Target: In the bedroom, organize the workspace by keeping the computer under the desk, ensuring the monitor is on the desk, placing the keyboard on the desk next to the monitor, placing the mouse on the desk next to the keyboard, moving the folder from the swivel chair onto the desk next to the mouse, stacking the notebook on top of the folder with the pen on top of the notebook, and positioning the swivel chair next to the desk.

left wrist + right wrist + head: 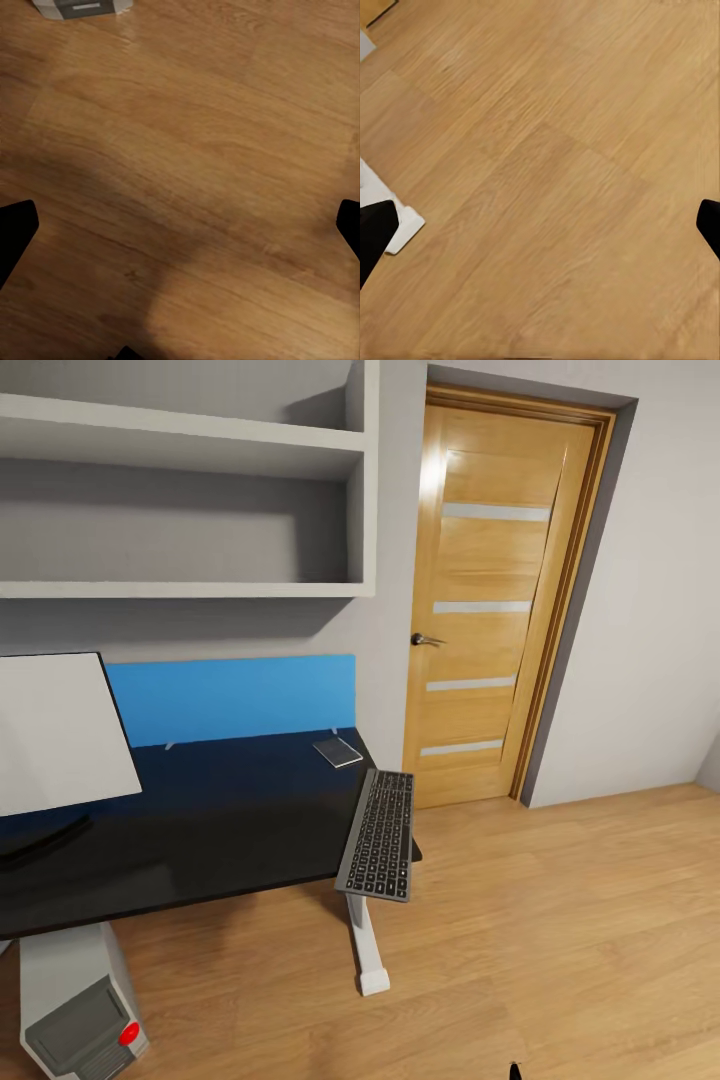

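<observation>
Frankly, the keyboard point(380, 848) worries me: it overhangs the desk point(200, 830) end near the notebook point(338, 751), so a nudge could tip it off. Both my pincers hang spread, empty, over bare floor point(195, 150).

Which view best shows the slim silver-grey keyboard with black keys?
The head view: the slim silver-grey keyboard lies whole along the glossy black desk's right end, overhanging its edge. Both wrist views face wood floor instead.
</observation>
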`<state>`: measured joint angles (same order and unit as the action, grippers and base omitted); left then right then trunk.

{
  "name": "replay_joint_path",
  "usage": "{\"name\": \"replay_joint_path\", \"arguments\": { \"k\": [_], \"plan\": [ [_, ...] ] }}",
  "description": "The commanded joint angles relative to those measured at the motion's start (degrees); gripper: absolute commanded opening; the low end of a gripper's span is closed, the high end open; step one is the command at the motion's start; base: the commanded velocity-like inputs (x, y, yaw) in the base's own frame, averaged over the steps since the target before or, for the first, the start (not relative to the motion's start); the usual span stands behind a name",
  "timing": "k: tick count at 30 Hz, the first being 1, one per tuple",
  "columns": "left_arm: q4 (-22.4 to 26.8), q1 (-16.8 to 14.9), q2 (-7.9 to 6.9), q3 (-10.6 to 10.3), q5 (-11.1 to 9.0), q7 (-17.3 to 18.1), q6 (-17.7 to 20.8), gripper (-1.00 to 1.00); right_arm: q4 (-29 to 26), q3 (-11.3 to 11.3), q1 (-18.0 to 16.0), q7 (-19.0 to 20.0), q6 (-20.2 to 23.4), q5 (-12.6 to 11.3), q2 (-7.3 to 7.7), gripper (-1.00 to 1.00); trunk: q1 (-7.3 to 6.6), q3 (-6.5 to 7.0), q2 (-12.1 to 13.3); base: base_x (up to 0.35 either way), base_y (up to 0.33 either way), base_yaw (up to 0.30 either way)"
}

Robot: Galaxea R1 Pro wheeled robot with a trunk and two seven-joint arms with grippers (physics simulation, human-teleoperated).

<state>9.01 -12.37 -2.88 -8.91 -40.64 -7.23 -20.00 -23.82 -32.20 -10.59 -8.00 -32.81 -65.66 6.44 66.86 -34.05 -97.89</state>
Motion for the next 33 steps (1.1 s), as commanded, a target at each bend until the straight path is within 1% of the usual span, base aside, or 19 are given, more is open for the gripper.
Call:
{"name": "replay_joint_path", "arguments": {
  "k": [1,4,7,8,20,25,33],
  "plan": [
    [0.04,-0.02,-0.02,-0.49,-0.14,-0.42,-0.12,1.00,-0.05,-0.46,-0.04,-0.52,-0.27,0.28,-0.05,1.00,-0.01,-0.06,-0.03,0.000,0.000,0.000],
    [0.04,-0.02,-0.03,-0.47,-0.14,-0.42,-0.12,1.00,0.03,-0.51,-0.04,-0.52,-0.35,1.49,-0.33,1.00,-0.01,-0.06,-0.03,0.000,0.000,0.000],
    [0.04,-0.02,-0.02,-0.45,-0.14,-0.42,-0.12,1.00,0.17,-0.55,-0.04,-0.52,-0.40,1.94,-0.47,1.00,-0.01,-0.06,-0.03,0.000,0.000,0.000],
    [0.04,-0.02,-0.04,-0.41,-0.14,-0.47,-0.12,1.00,1.50,-0.50,-0.04,-0.52,-0.48,2.38,-0.61,1.00,-0.01,-0.06,-0.03,0.000,0.000,0.000],
    [-0.13,-0.02,-0.02,-0.40,-0.14,-0.51,-0.17,1.00,2.19,-0.32,-0.04,-0.52,-0.59,2.46,-0.64,1.00,-0.01,-0.06,-0.03,0.000,-0.007,0.002],
    [-0.13,-0.02,-0.02,-0.40,-0.14,-0.45,-0.20,1.00,2.20,-0.32,-0.04,-0.52,-0.59,2.46,-0.64,1.00,-0.01,-0.06,-0.03,0.000,-0.201,0.148],
    [-0.31,-0.02,0.04,-0.50,-0.14,-0.38,0.07,1.00,2.26,-0.32,-0.04,-0.52,-0.62,2.47,-0.64,1.00,-0.01,-0.06,-0.03,0.000,-0.320,0.255]
  ]
}}
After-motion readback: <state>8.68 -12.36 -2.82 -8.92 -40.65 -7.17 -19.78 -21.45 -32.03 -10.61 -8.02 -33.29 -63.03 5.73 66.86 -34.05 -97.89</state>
